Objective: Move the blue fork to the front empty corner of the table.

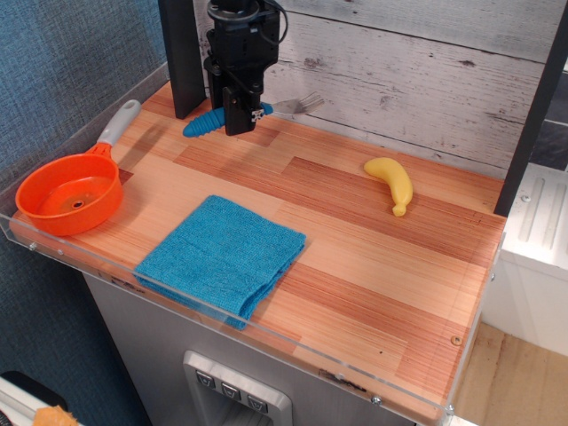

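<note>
The blue fork (203, 122) has a ribbed bright-blue handle pointing left and silver tines (300, 104) pointing right. My gripper (240, 120) is shut on the fork at the tine-side part of its handle and holds it lifted above the back left of the table (355, 257). The gripper body hides the middle of the fork. The front empty corner of the table (417, 355) is bare striped wood at the lower right, with a small dark screw dot (456, 340) near the clear acrylic rim.
A folded blue cloth (222, 255) lies front centre-left. An orange pan with a grey handle (71, 193) sits at the left edge. A yellow banana (391, 182) lies at the back right. A dark post (180, 53) stands to the left of the gripper against the plank wall.
</note>
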`<state>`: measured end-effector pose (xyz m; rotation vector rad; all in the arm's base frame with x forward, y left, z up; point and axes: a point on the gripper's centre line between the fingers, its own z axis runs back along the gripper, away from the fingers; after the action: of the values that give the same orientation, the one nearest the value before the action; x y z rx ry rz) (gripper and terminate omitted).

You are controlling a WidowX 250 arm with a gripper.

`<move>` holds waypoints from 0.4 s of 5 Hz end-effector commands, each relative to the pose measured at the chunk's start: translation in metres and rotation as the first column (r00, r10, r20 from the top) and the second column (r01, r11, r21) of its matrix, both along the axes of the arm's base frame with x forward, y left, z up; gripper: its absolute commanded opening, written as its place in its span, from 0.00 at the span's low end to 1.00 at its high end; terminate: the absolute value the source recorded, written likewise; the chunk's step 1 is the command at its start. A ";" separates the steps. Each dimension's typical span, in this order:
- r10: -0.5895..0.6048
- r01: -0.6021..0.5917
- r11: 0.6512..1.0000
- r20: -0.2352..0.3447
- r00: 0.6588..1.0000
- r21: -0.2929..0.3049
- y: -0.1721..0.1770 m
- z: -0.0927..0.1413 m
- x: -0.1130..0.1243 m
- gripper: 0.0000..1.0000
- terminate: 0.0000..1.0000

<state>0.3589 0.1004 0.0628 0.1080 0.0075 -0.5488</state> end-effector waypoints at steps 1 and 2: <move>0.275 -0.266 0.957 0.070 0.959 -0.112 -0.042 0.034 -0.026 0.00 0.00; 0.406 -0.390 0.905 0.071 0.911 -0.173 -0.069 0.033 -0.053 0.00 0.00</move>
<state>0.2890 0.0271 0.0749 -0.0361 -0.0555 -0.1210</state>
